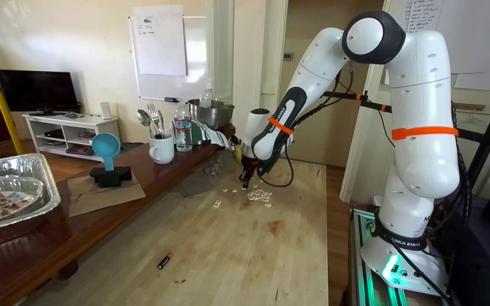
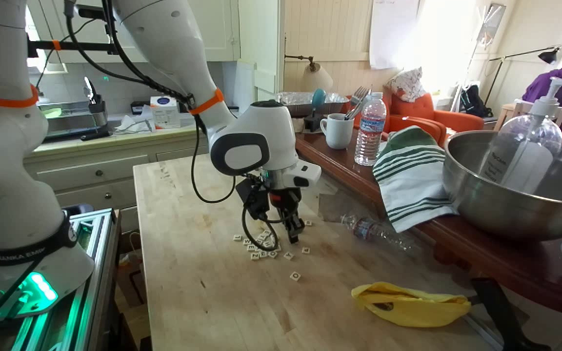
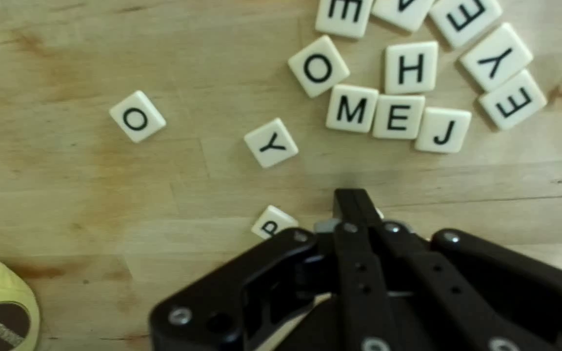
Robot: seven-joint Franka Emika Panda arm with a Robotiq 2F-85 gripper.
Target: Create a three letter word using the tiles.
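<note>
The arm (image 1: pixel 321 63) stands tall, elbow bent way up top, forearm slanting down over the table (image 1: pixel 245 259), wrist low and the gripper (image 2: pixel 294 240) pointing pretty much straight down. Fingers look pressed together; can't tell if the tips touch the table. Most of the letter tiles (image 3: pixel 398 117) sit bunched up near it. An O tile (image 3: pixel 137 117), Y tile (image 3: pixel 271 143) and P tile (image 3: pixel 273 222) lie apart from the bunch, the P partly covered by the gripper in the wrist view.
</note>
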